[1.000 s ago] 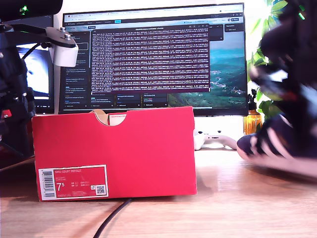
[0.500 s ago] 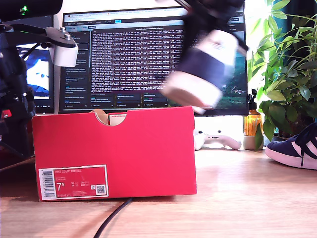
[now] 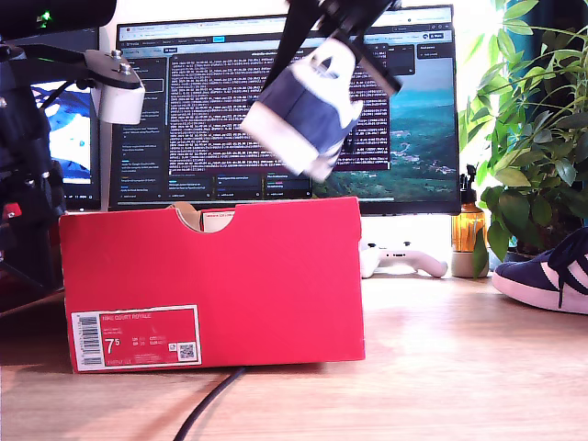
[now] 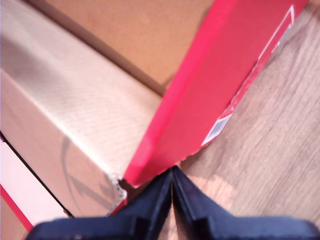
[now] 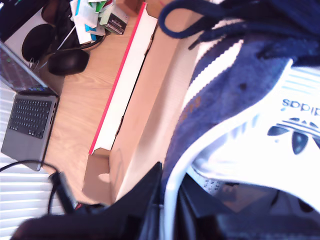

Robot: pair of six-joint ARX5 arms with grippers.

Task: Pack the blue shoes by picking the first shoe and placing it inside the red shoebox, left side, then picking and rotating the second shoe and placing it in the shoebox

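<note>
One blue shoe [image 3: 308,110] hangs tilted in the air above the open red shoebox [image 3: 276,266], toward the end of the box nearer the exterior view's right. My second gripper [image 5: 170,185] is shut on that blue shoe [image 5: 235,100] at its collar, with the box's brown inside [image 5: 145,100] below. The other blue shoe [image 3: 547,276] lies on the table at the exterior view's right edge. My first gripper [image 4: 172,172] is shut, and its tips are at a corner of the red shoebox [image 4: 210,85], beside the labelled wall.
A monitor [image 3: 285,110] stands behind the box. A white game controller [image 3: 400,260], an amber bottle [image 3: 467,230] and a plant [image 3: 528,138] are at the exterior view's right. A black cable [image 3: 207,409] runs along the table in front. A laptop [image 5: 27,120] sits beyond the box.
The held shoe has gone from the table at the exterior view's right, up and leftward, to above the box. The other shoe lies uncovered on the table.
</note>
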